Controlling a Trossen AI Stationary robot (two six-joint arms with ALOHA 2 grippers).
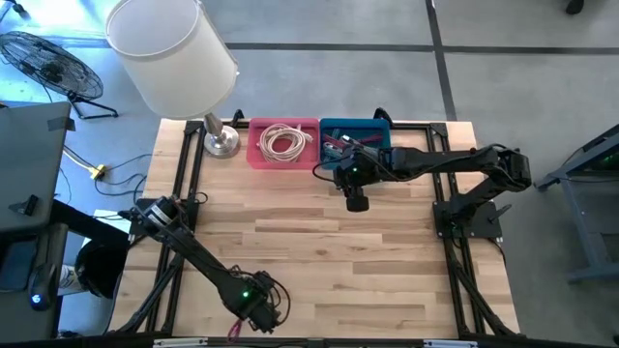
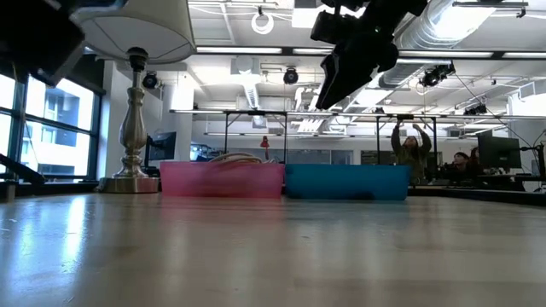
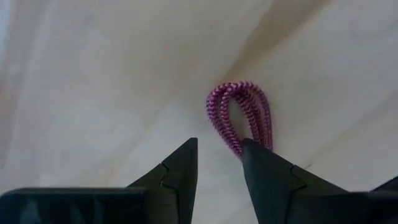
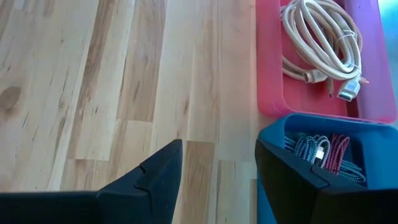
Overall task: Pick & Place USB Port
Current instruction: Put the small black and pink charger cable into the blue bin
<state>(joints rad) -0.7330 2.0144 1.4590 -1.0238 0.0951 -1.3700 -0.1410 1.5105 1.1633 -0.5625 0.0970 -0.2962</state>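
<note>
Beside the blue bin's [image 1: 372, 129] front edge, right hand [image 1: 357, 202] hovers open.

We note a table lamp [image 1: 184, 58] with a white shade at the wooden table's [image 1: 319, 251] 11 o'clock corner. Off the table, at 10 o'clock, stands a floor fan [image 1: 48, 63]. In the low view, a person [image 2: 411, 149] raises both arms at 3 o'clock.

A looped magenta braided USB cable [image 3: 241, 118] lies on pale wood at the table's near edge. More braided cables [image 4: 323, 152], seemingly red and grey, sit tangled in the blue bin [image 4: 273, 140].
</note>
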